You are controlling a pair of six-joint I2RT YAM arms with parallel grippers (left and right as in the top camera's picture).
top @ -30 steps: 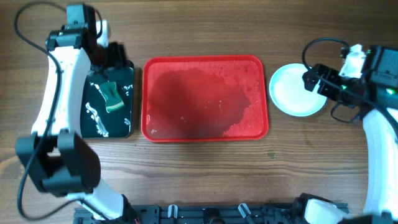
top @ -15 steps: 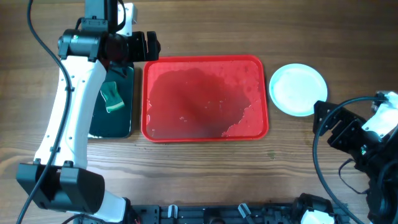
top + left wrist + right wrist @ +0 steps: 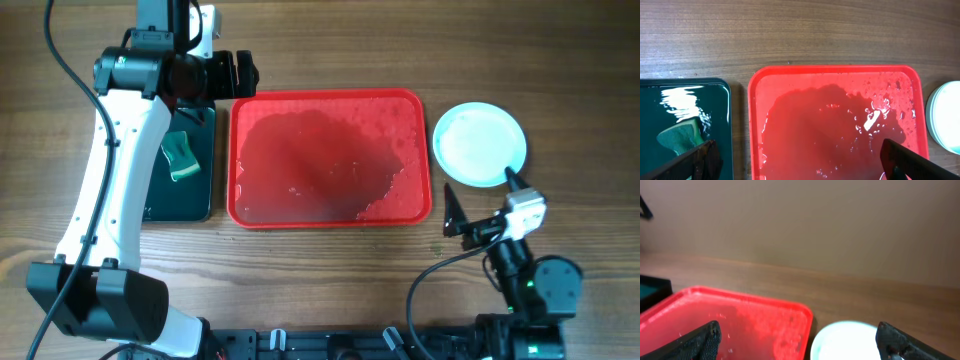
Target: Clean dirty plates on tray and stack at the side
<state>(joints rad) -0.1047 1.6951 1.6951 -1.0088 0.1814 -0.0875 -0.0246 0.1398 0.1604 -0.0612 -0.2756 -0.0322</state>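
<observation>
The red tray (image 3: pixel 330 155) lies in the middle, wet and with no plate on it; it also shows in the left wrist view (image 3: pixel 840 125) and the right wrist view (image 3: pixel 740 315). The pale plates (image 3: pixel 479 143) sit stacked on the table right of the tray; their number cannot be told. They also show in the right wrist view (image 3: pixel 850 340) and at the edge of the left wrist view (image 3: pixel 946 115). My left gripper (image 3: pixel 228 75) is open and empty above the tray's back left corner. My right gripper (image 3: pixel 481 197) is open and empty, in front of the plates.
A dark green-black tray (image 3: pixel 195 185) with a green sponge (image 3: pixel 181 155) lies left of the red tray. Cables run by both arms. The right arm's base (image 3: pixel 530 290) stands at the front right.
The right arm has drawn back from the plates to the front; its open gripper now is held high in front of them. The left arm moved from the dark tray toward the back, then held still.
</observation>
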